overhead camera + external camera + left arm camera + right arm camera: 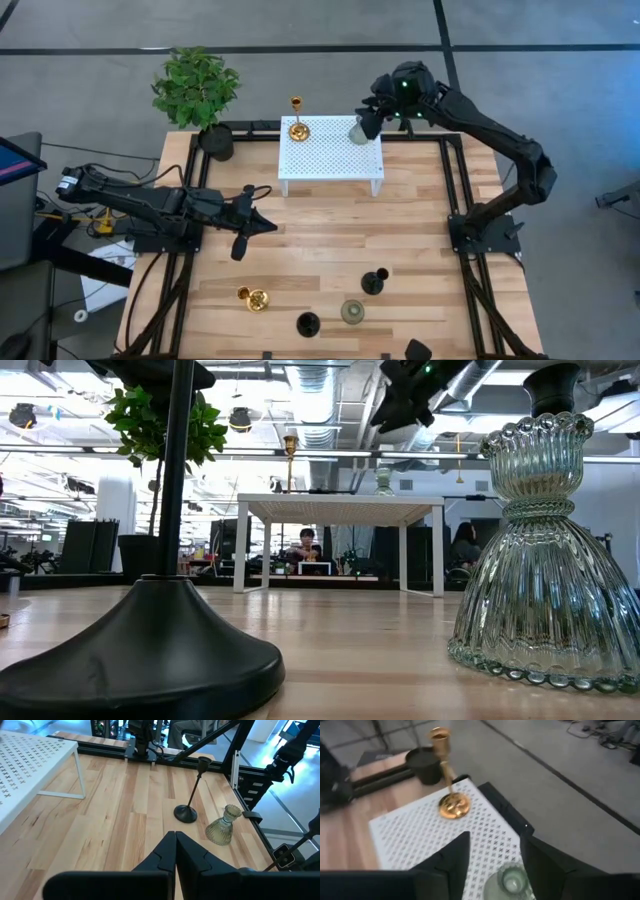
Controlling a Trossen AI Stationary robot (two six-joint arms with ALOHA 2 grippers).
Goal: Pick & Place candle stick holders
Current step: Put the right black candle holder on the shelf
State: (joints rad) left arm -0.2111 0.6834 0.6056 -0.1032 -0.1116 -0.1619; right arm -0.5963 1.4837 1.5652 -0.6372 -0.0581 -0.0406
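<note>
shelf top: white perforated shelf holds a gold holder at its back left corner and a grey-green holder at back right, under the right gripper; bare between them.
table middle: open wood in front of the shelf.
front edge: gold holder, two black holders and a grey-green holder spaced apart.
back left corner: plant pot just beside the shelf.

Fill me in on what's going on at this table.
The right gripper is at the white perforated stand, fingers open around a grey-green glass holder on its corner. A gold holder already stands there. The left gripper waits shut above mid-table. Four holders are left near the front edge: gold, two black, one grey-green.
</note>
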